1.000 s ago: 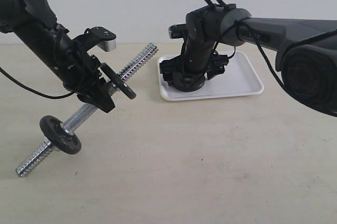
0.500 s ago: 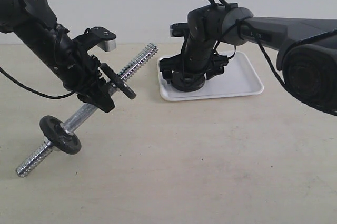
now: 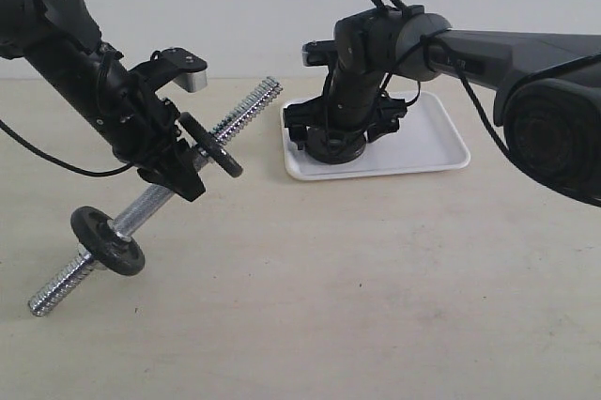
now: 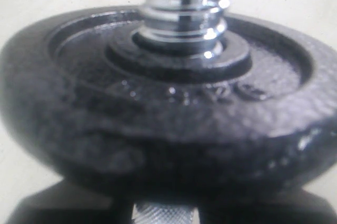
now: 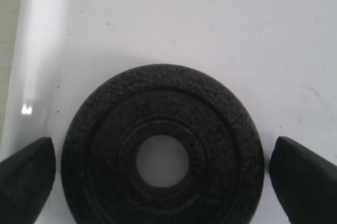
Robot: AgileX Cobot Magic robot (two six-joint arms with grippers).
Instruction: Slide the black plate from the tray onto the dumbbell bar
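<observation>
Left gripper (image 3: pixel 178 173) is clamped on the middle of the dumbbell bar (image 3: pixel 150 201), holding it tilted over the table (image 3: pixel 376 278), lower threaded end down by the tabletop. Two black discs sit on the bar, one (image 3: pixel 210 145) just beside that gripper, the other (image 3: pixel 108 240) lower. Over the tray (image 3: pixel 437 146), the right gripper (image 3: pixel 340 137) has its jaws wide apart around the black plate (image 5: pixel 210 129), which lies flat near the rim, untouched.

Black plate (image 5: pixel 162 150): flat on the white tray (image 5: pixel 210 19), hole up, centred between the right gripper's (image 5: pixel 163 169) spread jaws, slim gap each side. Dumbbell bar (image 3: pixel 246 106): chrome, tilted, mid-shaft clamped in left gripper's (image 3: pixel 183 173) jaws, threaded end beyond them.
</observation>
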